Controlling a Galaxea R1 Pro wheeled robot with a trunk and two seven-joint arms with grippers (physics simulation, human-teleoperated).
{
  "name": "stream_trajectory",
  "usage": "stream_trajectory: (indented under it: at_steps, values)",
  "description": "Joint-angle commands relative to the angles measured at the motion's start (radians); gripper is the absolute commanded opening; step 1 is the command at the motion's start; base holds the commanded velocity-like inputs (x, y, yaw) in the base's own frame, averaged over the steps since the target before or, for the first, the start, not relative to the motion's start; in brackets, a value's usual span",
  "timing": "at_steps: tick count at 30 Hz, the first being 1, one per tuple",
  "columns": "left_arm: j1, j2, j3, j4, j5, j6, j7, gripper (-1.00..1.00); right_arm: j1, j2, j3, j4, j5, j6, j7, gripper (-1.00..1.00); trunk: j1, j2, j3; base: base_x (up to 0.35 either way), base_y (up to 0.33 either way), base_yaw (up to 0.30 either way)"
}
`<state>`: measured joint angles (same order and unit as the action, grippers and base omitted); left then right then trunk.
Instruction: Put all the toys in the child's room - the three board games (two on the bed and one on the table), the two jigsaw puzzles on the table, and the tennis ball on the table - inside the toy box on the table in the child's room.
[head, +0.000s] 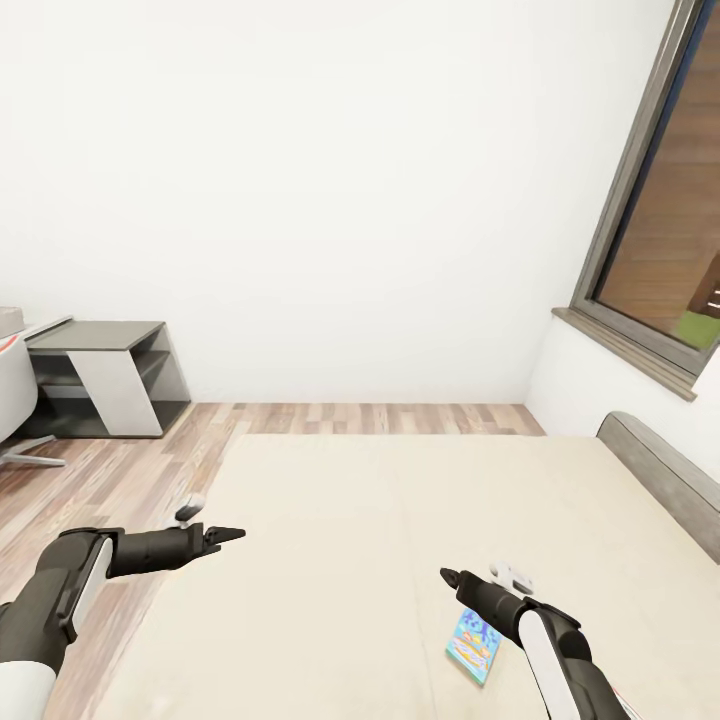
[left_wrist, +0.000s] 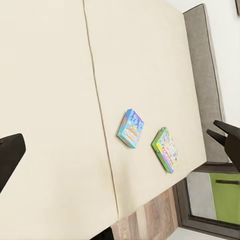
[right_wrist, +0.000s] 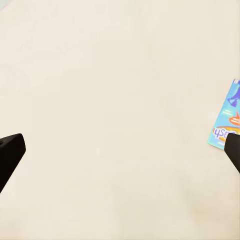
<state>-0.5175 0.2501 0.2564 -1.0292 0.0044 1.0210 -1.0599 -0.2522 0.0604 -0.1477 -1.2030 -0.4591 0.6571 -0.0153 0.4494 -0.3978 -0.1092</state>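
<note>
The scene was lit brightly and evenly, with no single source made out. The white wall (head: 330, 200) was nearly washed out, and the beige mattress (head: 380, 520) was rendered flat and almost shadowless. Straight lines were tilted at the window frame (head: 640, 180). No blur or glare was seen.

Bed (head: 380, 520): mattress surface plain beige, matt, cloth-like, smooth, with one fine seam visible in the left wrist view. Headboard (head: 665, 475): grey, matt, soft cloth-like texture. Floor (head: 120, 470): wood planks in mixed brown and pale tones, low sheen. Wall (head: 330, 180): white, smooth, matt. Window frame (head: 625, 190): grey, matt. Cabinet (head: 110, 375): dark-grey top, lighter grey panels, smooth and matt. Blue board game (head: 473, 645) and green-edged board game (left_wrist: 166, 149): printed card, bright colours, slight gloss. Arm casings: black and white, smooth plastic look.
</note>
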Motion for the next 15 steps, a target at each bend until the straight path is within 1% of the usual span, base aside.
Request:
stream_trajectory:
  at_steps: [1, 7, 13, 15]
  values:
    - [-0.001, 0.0, 0.001, 0.0, 0.0, 0.008, -0.003, 1.0, -0.001, 0.001, -0.003, -0.001, -0.006, 0.006, -0.002, 1.0, 0.001, -0.002, -0.002, 0.0, -0.003, 0.0]
    - [-0.001, 0.0, 0.0, 0.0, 0.0, 0.008, -0.003, 1.0, -0.001, 0.001, -0.003, -0.001, -0.006, 0.006, -0.002, 1.0, 0.001, -0.002, -0.002, 0.0, -0.018, 0.0]
    - [-0.001, 0.0, 0.0, 0.0, 0.0, 0.008, -0.003, 1.0, -0.001, 0.001, -0.003, -0.001, -0.006, 0.006, -0.002, 1.0, 0.001, -0.002, -0.002, 0.0, -0.197, 0.0]
    - [-0.001, 0.0, 0.0, 0.0, 0.0, 0.008, -0.003, 1.0, -0.001, 0.001, -0.003, -0.001, -0.006, 0.006, -0.002, 1.0, 0.001, -0.002, -0.002, 0.0, -0.109, 0.0]
